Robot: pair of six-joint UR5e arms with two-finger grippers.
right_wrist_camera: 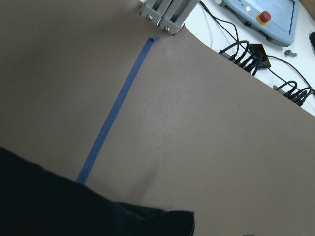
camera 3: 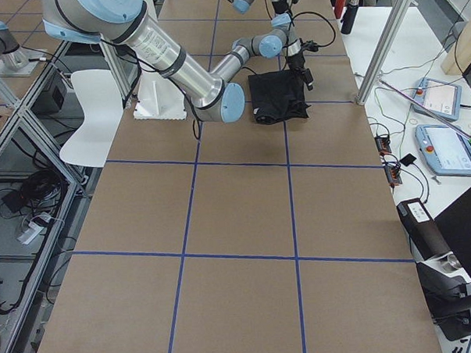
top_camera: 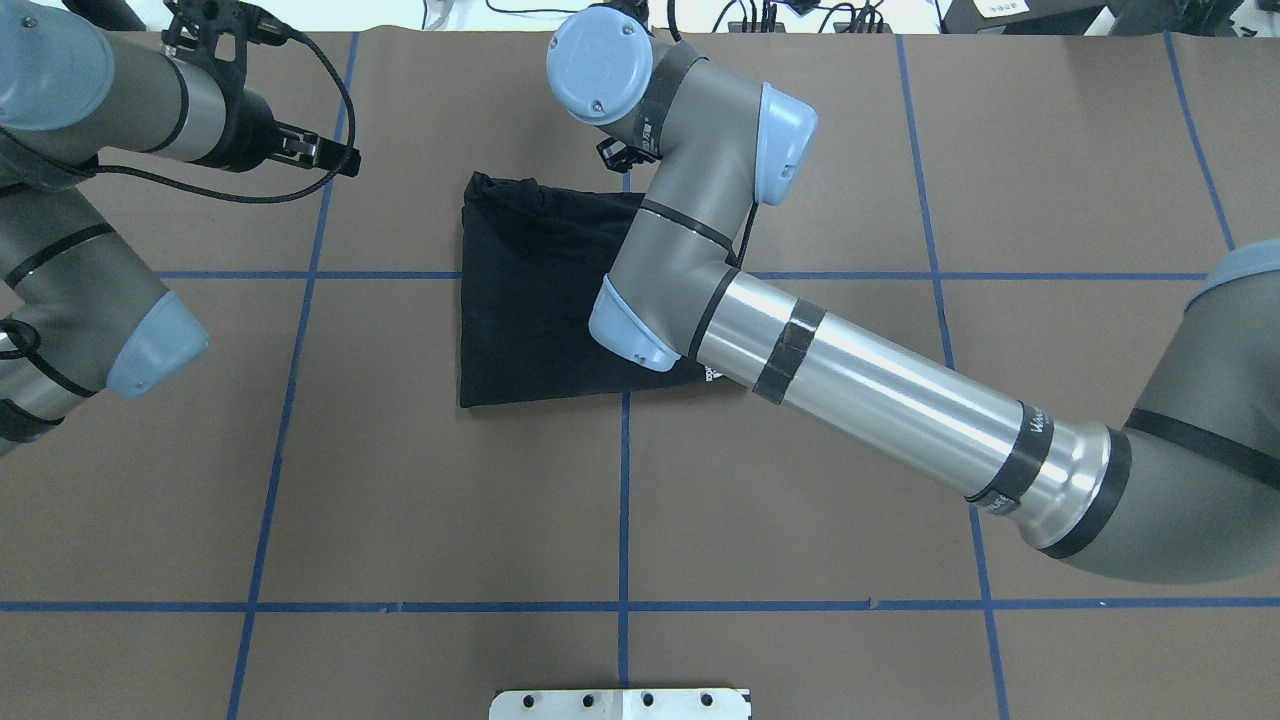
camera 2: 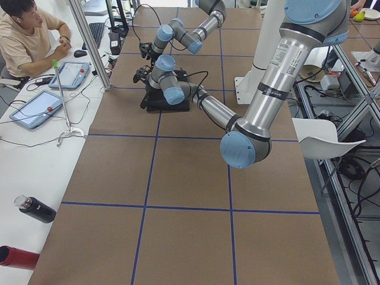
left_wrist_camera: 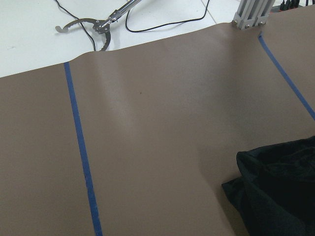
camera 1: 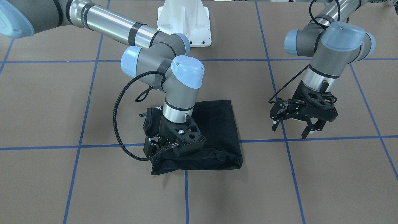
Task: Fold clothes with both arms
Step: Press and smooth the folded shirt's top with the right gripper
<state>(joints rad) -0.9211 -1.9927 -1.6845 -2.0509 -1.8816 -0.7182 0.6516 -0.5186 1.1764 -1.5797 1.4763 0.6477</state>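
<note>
T-shirt under right gripper — its grip unclear — left gripper agape, well apart

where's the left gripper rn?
The left gripper is on the right of the front-facing view, open, over a blue tape crossing. It is clear of the folded black T-shirt.
</note>
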